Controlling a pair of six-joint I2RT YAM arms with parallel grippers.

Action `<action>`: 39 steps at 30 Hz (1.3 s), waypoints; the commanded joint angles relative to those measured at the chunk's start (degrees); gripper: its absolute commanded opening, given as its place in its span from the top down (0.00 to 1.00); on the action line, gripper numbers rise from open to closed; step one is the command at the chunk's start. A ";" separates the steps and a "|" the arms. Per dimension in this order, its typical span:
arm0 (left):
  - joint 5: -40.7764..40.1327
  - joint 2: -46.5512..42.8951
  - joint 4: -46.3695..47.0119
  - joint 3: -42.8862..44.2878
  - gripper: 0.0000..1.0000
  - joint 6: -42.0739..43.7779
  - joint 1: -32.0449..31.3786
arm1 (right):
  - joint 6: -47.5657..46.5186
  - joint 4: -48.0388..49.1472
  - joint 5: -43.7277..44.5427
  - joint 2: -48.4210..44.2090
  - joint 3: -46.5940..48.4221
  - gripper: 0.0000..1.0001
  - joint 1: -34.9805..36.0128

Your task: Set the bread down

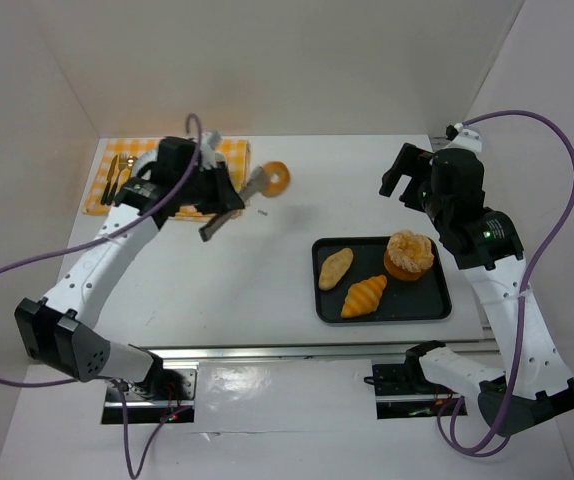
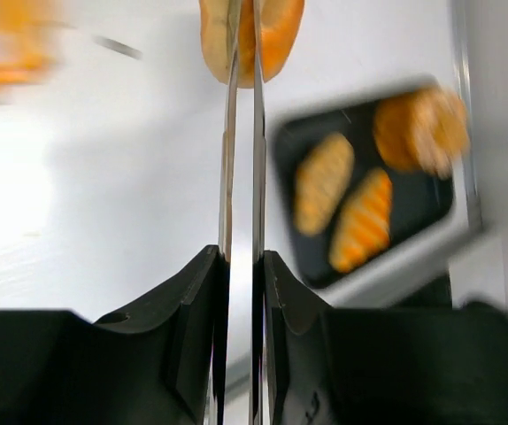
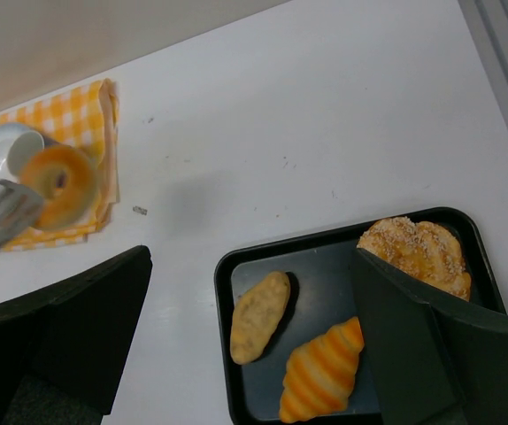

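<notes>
— What colour is the doughnut showing?
— It is glowing orange-brown, and the tongs are gleaming silver-grey.
— And the cloth?
— It is wearing an orange-yellow and white check. The table is looking plain white.
— The tray?
— It is showing black. The croissant is displaying orange with paler yellow stripes, the oval roll is looking pale tan, and the round bun is showing orange-brown under a pale speckled top.
— The robot?
— The left arm and right arm are showing white shells with black joints. The left gripper and right gripper are looking black, and the cables are showing purple.
</notes>
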 commanded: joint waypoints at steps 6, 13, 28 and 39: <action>-12.94 -0.36 2.16 2.05 1.00 -5.36 23.73 | -0.39 0.76 -0.34 -0.72 2.00 0.00 -0.34; -8.02 10.51 9.02 5.82 1.00 -8.09 34.99 | -0.39 0.76 -0.34 1.03 2.53 0.00 -0.34; -2.75 26.63 4.72 15.23 0.47 -8.62 37.02 | 0.67 0.32 0.19 2.62 4.19 0.00 -0.34; -3.89 16.01 3.57 17.00 0.43 -3.97 36.50 | 1.20 0.85 -0.95 2.62 3.15 0.00 -0.34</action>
